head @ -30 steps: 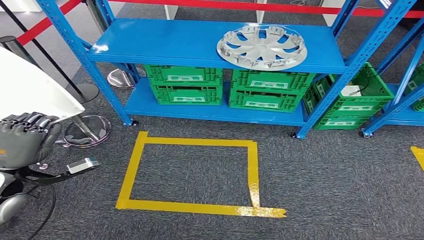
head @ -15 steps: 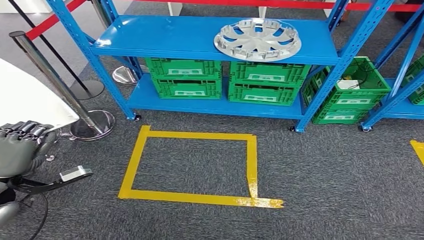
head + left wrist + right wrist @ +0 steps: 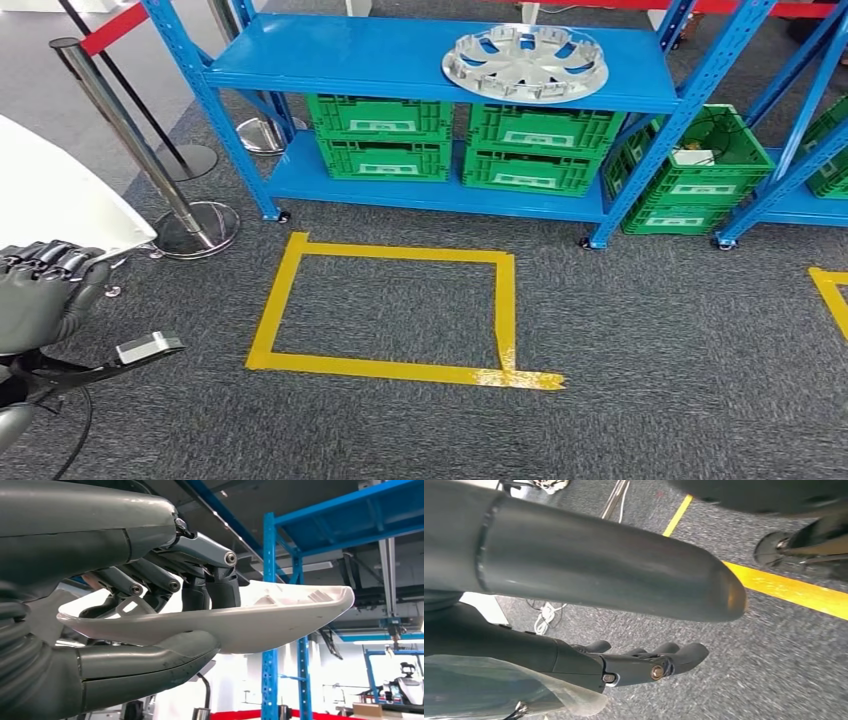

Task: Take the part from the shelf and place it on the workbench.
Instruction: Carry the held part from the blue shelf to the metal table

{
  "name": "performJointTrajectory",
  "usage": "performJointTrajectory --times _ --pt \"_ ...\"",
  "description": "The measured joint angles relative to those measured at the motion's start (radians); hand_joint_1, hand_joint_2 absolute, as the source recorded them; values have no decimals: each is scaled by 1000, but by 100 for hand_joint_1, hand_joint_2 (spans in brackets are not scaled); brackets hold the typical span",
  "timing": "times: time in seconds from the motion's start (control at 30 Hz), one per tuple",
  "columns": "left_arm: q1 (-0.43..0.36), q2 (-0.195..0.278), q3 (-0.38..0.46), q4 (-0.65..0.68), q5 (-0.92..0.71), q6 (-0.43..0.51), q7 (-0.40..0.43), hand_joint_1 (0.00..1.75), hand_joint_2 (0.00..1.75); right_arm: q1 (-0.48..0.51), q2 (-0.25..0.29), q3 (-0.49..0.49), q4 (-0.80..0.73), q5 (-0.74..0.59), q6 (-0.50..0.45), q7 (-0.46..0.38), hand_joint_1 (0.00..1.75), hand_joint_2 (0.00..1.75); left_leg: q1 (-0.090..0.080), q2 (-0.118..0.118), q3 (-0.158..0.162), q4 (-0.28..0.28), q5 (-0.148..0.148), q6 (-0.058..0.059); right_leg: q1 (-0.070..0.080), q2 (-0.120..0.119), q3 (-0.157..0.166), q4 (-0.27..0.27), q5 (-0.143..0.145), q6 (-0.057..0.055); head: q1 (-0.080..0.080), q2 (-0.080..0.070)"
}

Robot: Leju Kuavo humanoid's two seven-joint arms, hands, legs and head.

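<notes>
Nearest, the left hand (image 3: 40, 300) grips the white part (image 3: 60, 200), fingers (image 3: 210, 580) curled over its rim, thumb beneath. The right hand (image 3: 614, 625) holds nothing, fingers apart. Beyond the yellow tape square (image 3: 390, 310), a hubcap (image 3: 525, 62) lies on the blue shelf (image 3: 340, 60).

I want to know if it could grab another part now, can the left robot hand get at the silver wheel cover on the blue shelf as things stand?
Probably not. The left robot hand already grips a white curved plastic part, and the silver wheel cover lies on the blue shelf far across the taped floor.
</notes>
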Motion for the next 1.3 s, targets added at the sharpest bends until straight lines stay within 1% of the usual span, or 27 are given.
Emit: performJointTrajectory --times 0.07,0.1,0.13,0.17,0.2,0.23,0.3,0.33,0.37,0.4,0.47,0.5,0.57,0.6,0.67,0.73,0.8,0.83,0.87,0.9,0.93,1.0,1.07,1.13,1.2,1.23,1.3 --pt "1 1 2 -2 2 1 0 175 175 -3 1 -1 1 3 0 0 0 0 1 0 -12 0 25 -10 4 6 71 -115 -24 -7 -1 0" --pt "2 1 3 -3 3 2 0 175 175 -3 1 -2 1 4 0 1 0 0 3 0 -15 -2 37 -15 9 8 78 -136 -27 -12 -1 0" --pt "5 0 2 -3 3 3 -1 175 175 -2 2 -2 2 5 0 1 0 0 6 -1 -18 -6 48 -20 10 6 65 -134 -18 -19 0 0" --pt "8 1 2 -3 4 3 -2 175 175 -2 3 -2 3 5 0 1 0 0 9 -2 -24 -2 38 -25 11 4 52 -135 -6 -28 -1 0" --pt "11 1 1 -3 6 4 -2 175 175 -1 3 -2 5 6 0 2 0 0 11 -3 -31 15 7 -31 10 0 38 -135 7 -38 -3 0" --pt "14 1 1 -3 8 4 -3 175 175 0 4 -2 6 7 1 2 0 0 12 -4 -40 51 -45 -35 9 -4 24 -136 22 -46 -5 0" --pt "16 0 0 -3 13 3 -5 175 175 1 4 -3 9 10 3 2 0 0 14 -4 -51 172 -165 -42 12 -10 -3 -134 50 -54 -10 0" --pt "16 0 0 -3 16 3 -7 175 175 0 4 -3 10 11 4 2 0 0 14 -4 -51 236 -194 -44 13 -12 -19 -131 64 -55 -9 0" --pt "16 0 -1 -3 19 2 -9 175 175 0 4 -3 11 12 5 2 0 0 14 -4 -44 283 -194 -44 14 -13 -39 -128 77 -56 -10 0" --pt "17 0 -2 -3 24 1 -11 175 175 -1 4 -3 12 12 6 2 0 0 14 -4 -27 303 -169 -44 15 -15 -61 -123 89 -55 -9 0" --pt "17 -1 -2 -3 35 0 -14 175 175 -1 7 -4 14 14 10 2 0 0 13 -4 44 252 -108 -38 16 -17 -101 -113 109 -52 -10 0" --pt "17 0 -2 -4 40 0 -16 175 175 -1 8 -4 14 15 13 2 0 0 11 -3 104 180 -110 -34 17 -18 -116 -107 118 -49 -10 0" --pt "15 -1 -1 -8 50 0 -20 175 175 0 9 -4 16 19 16 2 0 0 6 -1 207 32 -163 -24 19 -19 -131 -98 135 -41 -9 0" --pt "15 -1 -1 -10 52 -1 -22 175 175 0 10 -5 17 20 16 2 0 0 3 0 234 -15 -186 -18 19 -20 -135 -97 144 -36 -9 0" --pt "15 -2 -1 -11 55 -1 -24 175 175 0 10 -5 18 21 17 3 0 0 2 1 230 -33 -181 -6 16 -19 -143 -97 155 -24 -8 0" --pt "16 -5 -2 -11 55 -1 -25 175 175 2 10 -5 20 21 18 3 0 0 5 3 215 -39 -161 8 13 -12 -168 -48 114 -14 -7 0" --pt "17 -8 -2 -11 55 -2 -25 175 175 4 11 -5 22 21 18 5 0 0 4 3 194 -38 -142 17 9 -7 -215 81 29 -7 -5 0" --pt "18 -10 -3 -11 55 -2 -25 175 175 4 11 -5 23 21 18 5 0 0 3 3 184 -37 -133 17 9 -6 -233 145 -4 -5 -5 0" --pt "19 -12 -3 -11 55 -2 -25 175 175 5 12 -5 24 22 18 6 0 0 2 3 174 -36 -126 16 8 -5 -237 182 -20 -3 -5 0" --pt "20 -14 -4 -11 56 -2 -26 175 175 5 12 -5 25 22 18 6 0 0 2 2 165 -35 -119 14 8 -6 -220 177 -18 -3 -5 0" --pt "20 -15 -4 -11 56 -2 -26 175 175 6 12 -5 25 22 18 6 0 0 2 2 158 -33 -114 12 8 -6 -181 132 1 -3 -5 0" --pt "20 -16 -3 -11 59 -2 -26 175 175 5 12 -5 26 24 18 6 0 0 1 1 149 -26 -109 6 7 -4 -77 -17 42 -5 -5 0" --pt "19 -16 -2 -11 63 -2 -26 175 175 4 13 -5 28 27 19 5 0 0 -2 2 137 -16 -106 -2 8 -1 -22 -105 52 -10 -6 0" --pt "18 -16 -2 -11 66 -1 -26 175 175 5 13 -5 30 30 21 5 0 0 -2 1 128 -11 -100 -12 9 0 -21 -115 51 -20 -7 0" --pt "18 -16 -1 -11 74 -1 -27 175 175 6 13 -5 33 33 26 4 0 0 0 0 120 5 -114 -21 8 -3 -24 -118 59 -34 -8 0" --pt "18 -16 0 -11 80 -1 -29 175 175 5 13 -5 36 36 30 3 0 0 2 0 107 35 -136 -26 6 -5 -26 -121 63 -41 -8 0" --pt "18 -18 0 -11 91 -1 -33 175 175 3 14 -6 43 43 36 0 0 0 6 -1 59 154 -207 -34 7 -7 -34 -122 70 -49 -10 0"
